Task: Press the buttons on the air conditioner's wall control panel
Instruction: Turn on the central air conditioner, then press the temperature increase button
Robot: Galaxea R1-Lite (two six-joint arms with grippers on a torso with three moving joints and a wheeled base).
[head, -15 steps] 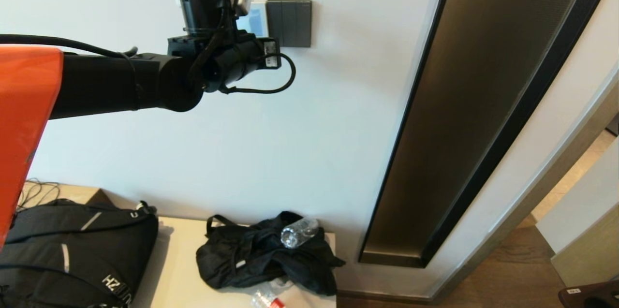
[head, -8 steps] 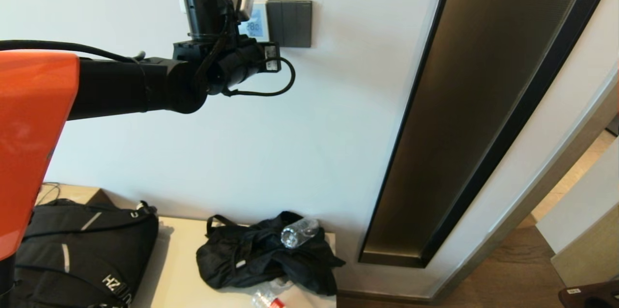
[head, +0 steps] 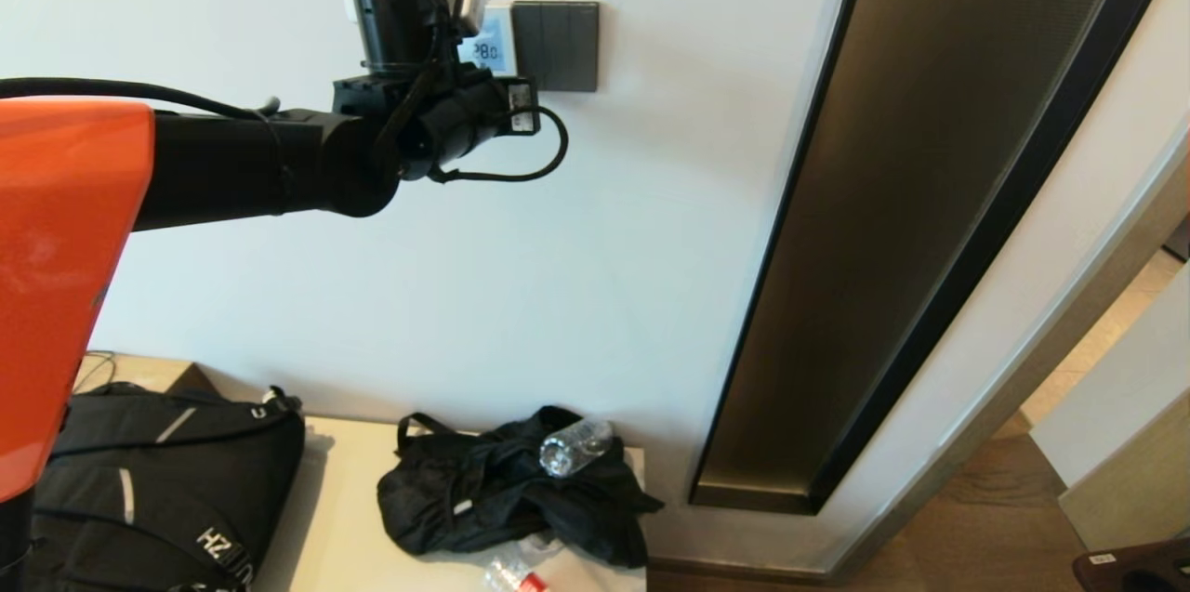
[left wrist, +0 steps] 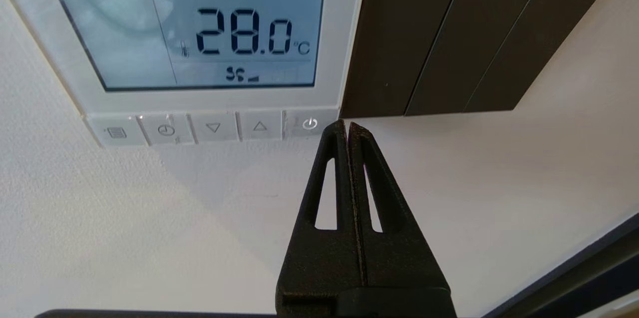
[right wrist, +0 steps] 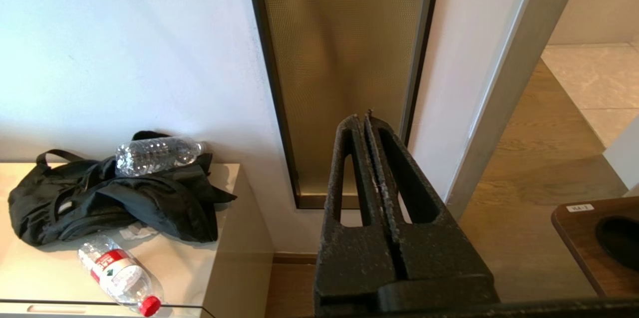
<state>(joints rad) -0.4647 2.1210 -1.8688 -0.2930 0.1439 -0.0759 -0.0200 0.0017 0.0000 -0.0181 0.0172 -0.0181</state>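
Left arm raised to the wall; left gripper [left wrist: 348, 126] clenched, both black fingers pressed flat together, holding nothing, tips just below the lower right corner of the white wall control panel with lit LCD screen [left wrist: 199, 33]. Whether the tips touch the panel cannot be told. Display reads 28.0 °C. One row of five translucent buttons along the panel's lower edge: menu button [left wrist: 116, 132], clock button [left wrist: 164, 130], down-arrow button [left wrist: 213, 128], up-arrow button [left wrist: 260, 126], power button [left wrist: 309, 124]. The fingertips sit nearest the power button, just beside it. One dark grey three-section switch plate [left wrist: 449, 33] mounted directly against the panel's right side. In the head view the panel [head: 490, 41] is high on the white wall, partly hidden by the left wrist. Right gripper [right wrist: 367, 123] clenched, empty, held low and well apart from the panel, facing a tall bronze mesh wall strip [right wrist: 339, 58]. On a beige cabinet [right wrist: 234, 238]: one crumpled black bag [right wrist: 115, 198], two clear plastic bottles, one on the bag [right wrist: 157, 154], one red-capped beside it [right wrist: 120, 275]. One black backpack [head: 139, 480] further left.
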